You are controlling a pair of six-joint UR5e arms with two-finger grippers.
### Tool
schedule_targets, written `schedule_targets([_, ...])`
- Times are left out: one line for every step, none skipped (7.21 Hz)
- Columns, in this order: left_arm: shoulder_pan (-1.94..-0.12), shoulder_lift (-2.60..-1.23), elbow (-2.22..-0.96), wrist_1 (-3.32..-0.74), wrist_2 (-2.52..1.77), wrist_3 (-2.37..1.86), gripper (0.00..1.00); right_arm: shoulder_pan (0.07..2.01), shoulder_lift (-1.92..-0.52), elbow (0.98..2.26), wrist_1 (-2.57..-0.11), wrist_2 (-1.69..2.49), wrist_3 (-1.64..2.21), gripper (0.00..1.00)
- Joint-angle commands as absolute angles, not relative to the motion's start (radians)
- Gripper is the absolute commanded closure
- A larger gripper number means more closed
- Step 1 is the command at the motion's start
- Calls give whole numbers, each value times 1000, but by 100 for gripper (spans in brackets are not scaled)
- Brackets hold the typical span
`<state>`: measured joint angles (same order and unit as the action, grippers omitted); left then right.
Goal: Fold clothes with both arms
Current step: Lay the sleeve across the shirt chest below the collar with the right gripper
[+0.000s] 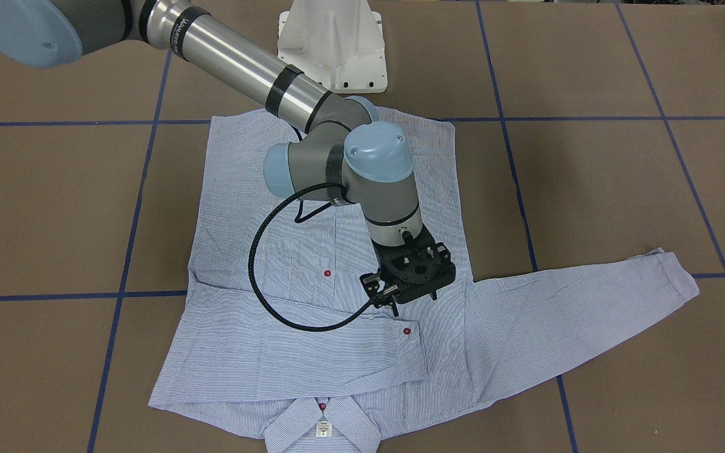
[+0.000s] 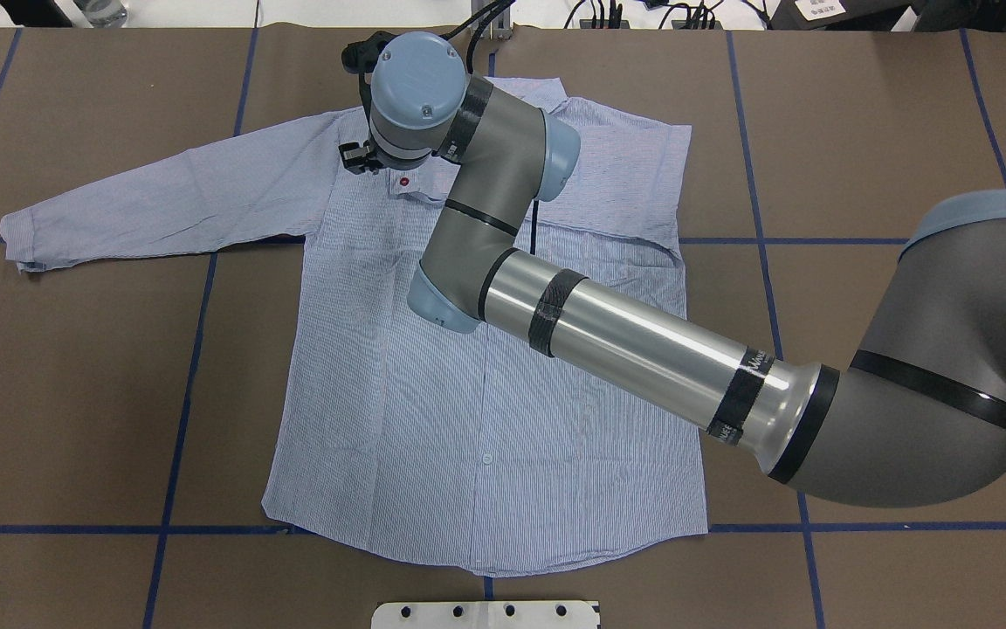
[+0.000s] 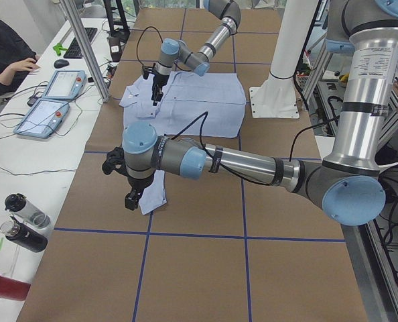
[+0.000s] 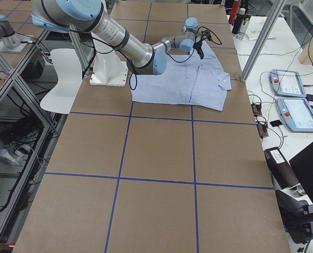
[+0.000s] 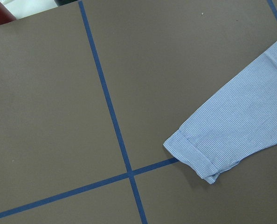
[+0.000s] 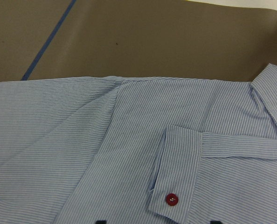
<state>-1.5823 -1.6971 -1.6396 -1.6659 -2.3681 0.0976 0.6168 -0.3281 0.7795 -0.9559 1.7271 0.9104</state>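
Starting from the white pedestal base (image 1: 331, 44), the light blue-and-white pinstriped button-up shirt (image 1: 236, 189) lies face up on the brown paper-covered table (image 1: 620, 189). Its hem is just beside the base and its collar (image 1: 321, 428) is at the end farthest from it.

Beyond the hem, the sleeve on the robot's right is already laid across the chest. Its cuff (image 6: 176, 186), with a red button (image 6: 171, 199), ends near the placket. The right arm's black two-finger gripper (image 1: 382, 294) hangs just above that cuff, its fingers spread wide with nothing between them.

Out to the base's left, the other sleeve (image 1: 589, 314) lies straight and unfolded. The left arm's gripper (image 3: 130, 196) hovers over its cuff (image 5: 194, 158); whether those fingers are apart or together I cannot tell.

The sleeve fold looks half done. The next move likely calls for the left gripper to drop, pinch that cuff and carry it across the chest while the right one lifts clear.

No container takes part. No chest pocket can be seen.
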Motion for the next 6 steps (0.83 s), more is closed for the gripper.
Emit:
schedule_targets([-1574,-1712,-1647,-1684,-2362,-51,0,635,-334,852,-1067,1767,946,1])
schedule_targets([-1542,-1709,-1646,-1739,-2358,-169,0,668,-351,944,-1235,1823,936,1])
schedule_targets([-1493,-1700,-1646,-1808,-2318,-302,1,713,-400,1054,-1378,1910,930,0])
schedule_targets([-1435,-1697,-1643,-1863,-2243,-431,1,774,-447,1151,-1522,2004,925,0])
schedule_targets([-1381,-1687,-1637,-1897,-2199,-536,1,802,-509,1248,-1613,2022,907,0])
schedule_targets([-1356,-1668,-1611,-1986,-2192,-622,1,839,-608,1376,-1659,2032,876,0])
